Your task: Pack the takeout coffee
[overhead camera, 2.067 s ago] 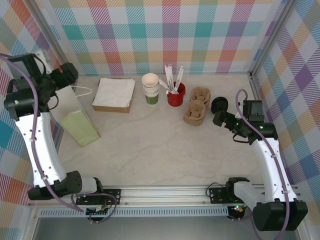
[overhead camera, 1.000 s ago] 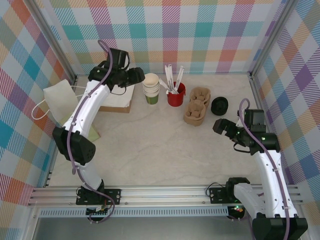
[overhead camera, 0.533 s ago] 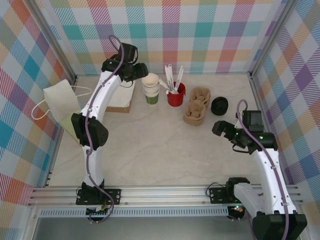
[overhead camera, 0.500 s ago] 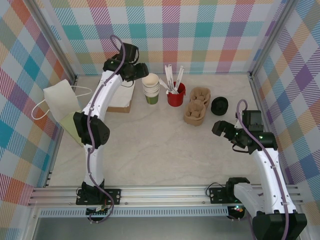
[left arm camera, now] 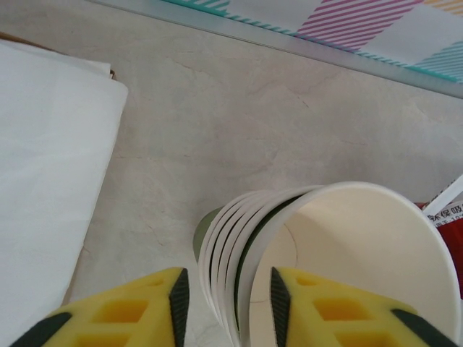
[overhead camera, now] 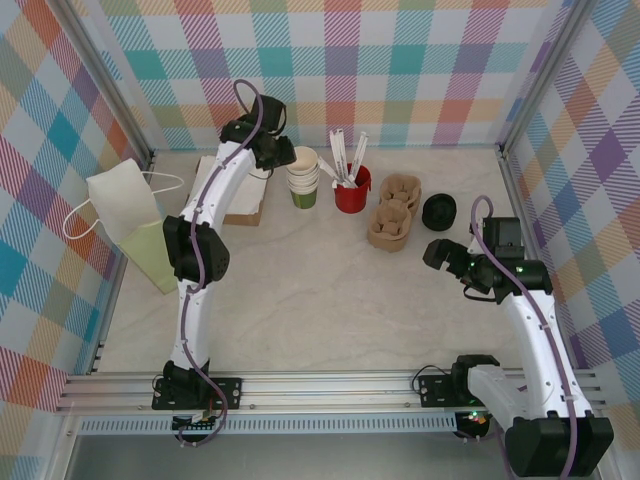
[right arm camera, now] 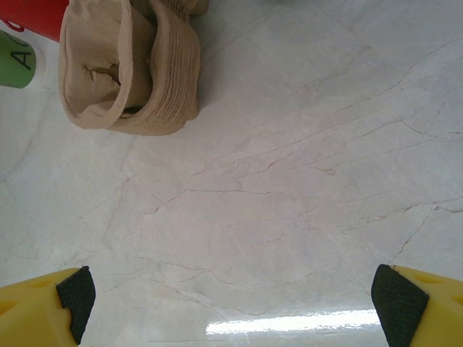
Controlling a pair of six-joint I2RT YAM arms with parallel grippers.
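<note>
The takeout coffee [overhead camera: 438,211] stands at the back right, and from above I see its round black lid. The paper bag [overhead camera: 130,225], white above and green below, leans at the left wall. My left gripper [overhead camera: 279,154] is far from both, at the stack of lidless green cups [overhead camera: 303,175]. It is open [left arm camera: 228,303], and the stacked white rims [left arm camera: 231,246] pass between its yellow fingers without being squeezed. My right gripper [overhead camera: 441,252] hovers a little nearer than the coffee, open wide [right arm camera: 231,303] over bare table.
A red cup of white sticks [overhead camera: 351,188] stands beside the cup stack. Two brown pulp carriers [overhead camera: 392,210] [right arm camera: 130,65] lie between that cup and the coffee. A pile of white napkins [overhead camera: 232,188] [left arm camera: 43,166] sits at the back left. Walls close in the left, back and right.
My left arm has swung from the bag at the left wall across to the cup stack. My right gripper has drawn back from the black-lidded cup.
</note>
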